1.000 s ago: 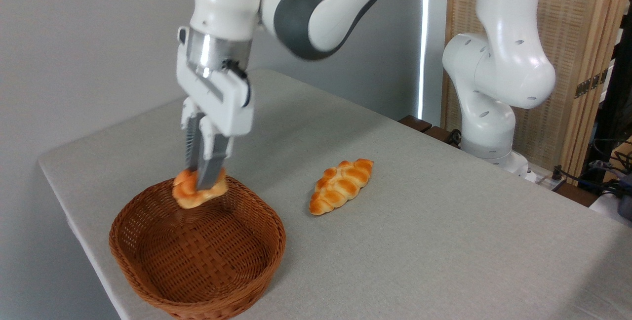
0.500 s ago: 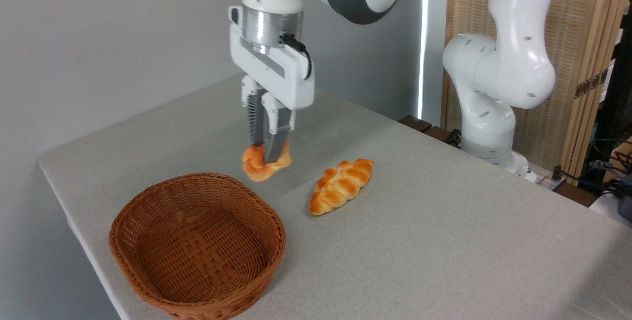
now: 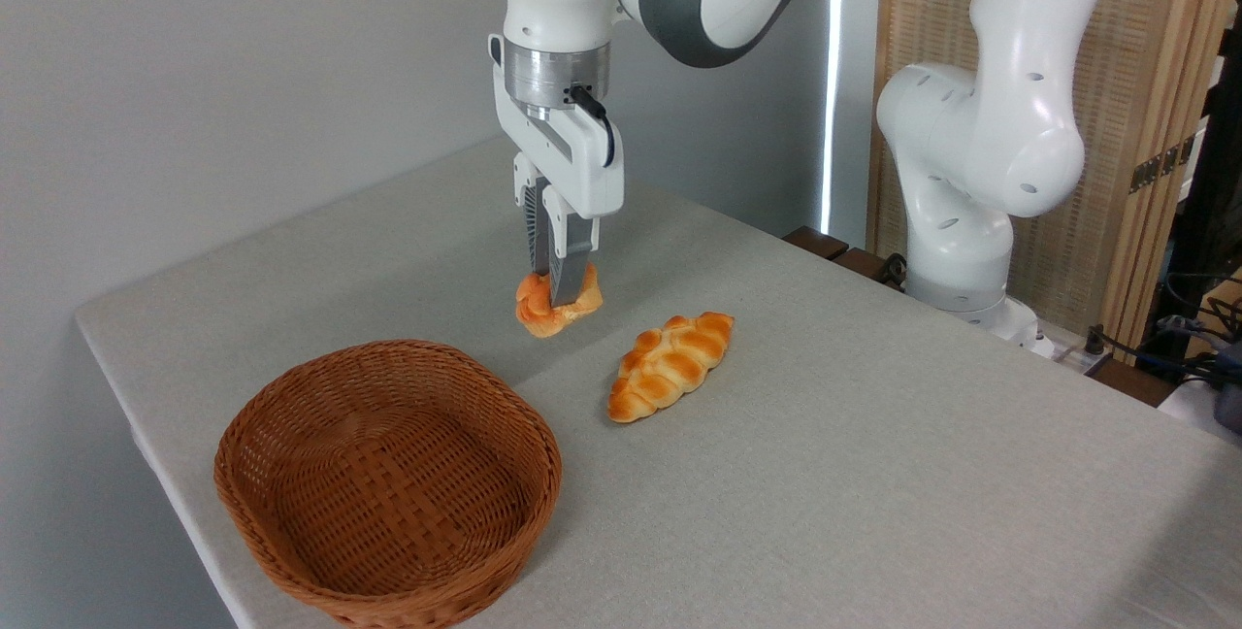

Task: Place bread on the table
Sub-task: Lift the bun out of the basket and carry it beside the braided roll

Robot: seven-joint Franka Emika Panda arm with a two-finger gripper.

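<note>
The bread (image 3: 537, 310), a small round golden-orange bun, hangs in the air just above the table (image 3: 834, 474), tilted a little. My gripper (image 3: 558, 291) points straight down and is shut on the bread, its fingers pinching the bun's top. The bun is past the far rim of the wicker basket (image 3: 388, 483) and to the left of the braided loaf. A faint shadow falls on the grey cloth beneath the bun.
A longer braided oval loaf (image 3: 671, 364) lies on the tabletop right of the bun. The brown basket stands hollow near the front left edge. The arm's white base (image 3: 970, 212) rises at the back right, with cables and a wooden screen behind it.
The gripper carried the bread slightly down and to the right and farther back, from over the basket's far rim to above the cloth beside the braided loaf.
</note>
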